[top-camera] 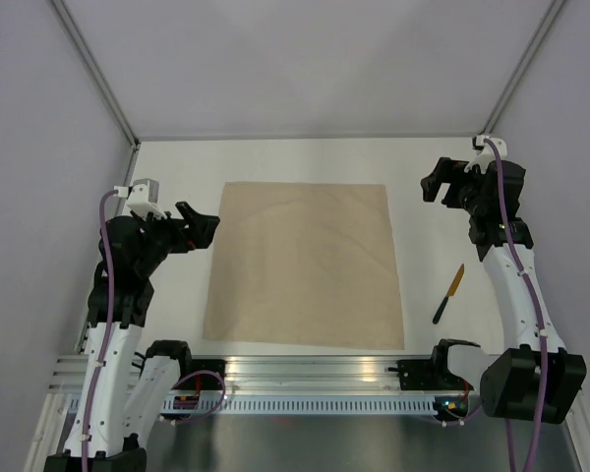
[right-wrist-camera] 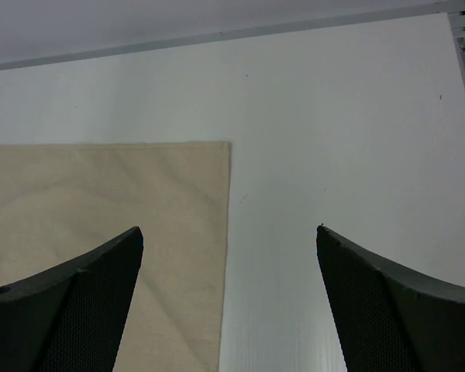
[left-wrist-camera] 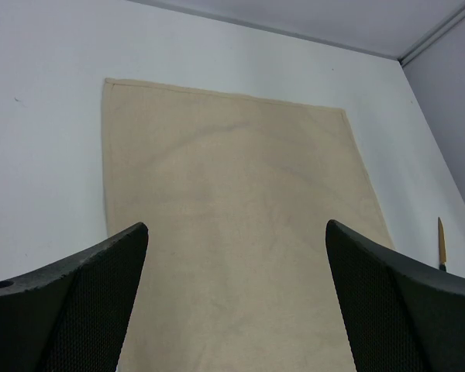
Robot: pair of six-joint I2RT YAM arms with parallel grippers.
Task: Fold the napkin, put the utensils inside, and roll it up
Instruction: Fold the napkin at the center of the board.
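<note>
Both jaws gape empty; we'd pinch the plain beige-tan square cloth napkin (top-camera: 303, 264) at its far corners, folding nearward evenly.

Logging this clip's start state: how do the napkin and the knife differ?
Size: the napkin is a large cloth square; the knife is small and slim.
Look: the napkin is plain beige; the knife has a yellow-orange blade and black handle.
Position: the napkin lies centrally; the knife lies diagonally, apart, to its right.
Both lie flat on the table, neither held.
</note>
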